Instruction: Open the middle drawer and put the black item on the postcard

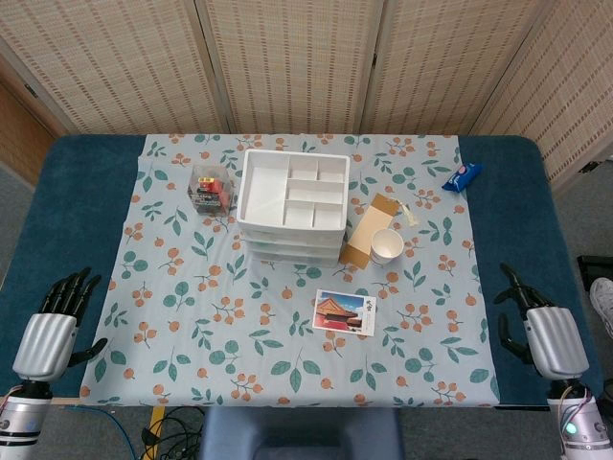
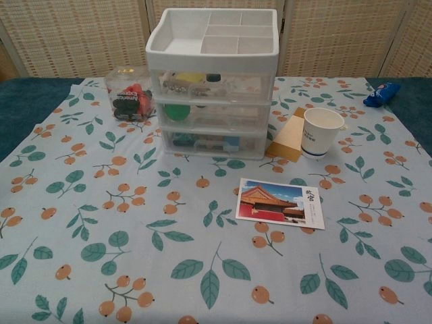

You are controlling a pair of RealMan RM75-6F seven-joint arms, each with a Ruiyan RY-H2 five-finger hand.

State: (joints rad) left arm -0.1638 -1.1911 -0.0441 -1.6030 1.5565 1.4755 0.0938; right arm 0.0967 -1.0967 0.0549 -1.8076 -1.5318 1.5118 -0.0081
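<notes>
A white three-drawer organiser (image 1: 291, 206) (image 2: 212, 88) stands at the table's middle back with all drawers closed. Its clear middle drawer (image 2: 214, 115) shows something green inside; no black item is visible there. The postcard (image 1: 345, 312) (image 2: 281, 202), picturing a red building, lies flat on the cloth in front and to the right of the organiser. My left hand (image 1: 56, 321) rests at the near left table edge, fingers apart, holding nothing. My right hand (image 1: 542, 331) rests at the near right edge, likewise open. Neither hand appears in the chest view.
A white paper cup (image 1: 387, 245) (image 2: 321, 132) and a brown cardboard piece (image 1: 368, 230) (image 2: 289, 138) sit right of the organiser. A clear box of colourful items (image 1: 212, 186) (image 2: 128, 93) stands to its left. A blue packet (image 1: 462, 176) (image 2: 381, 94) lies far right.
</notes>
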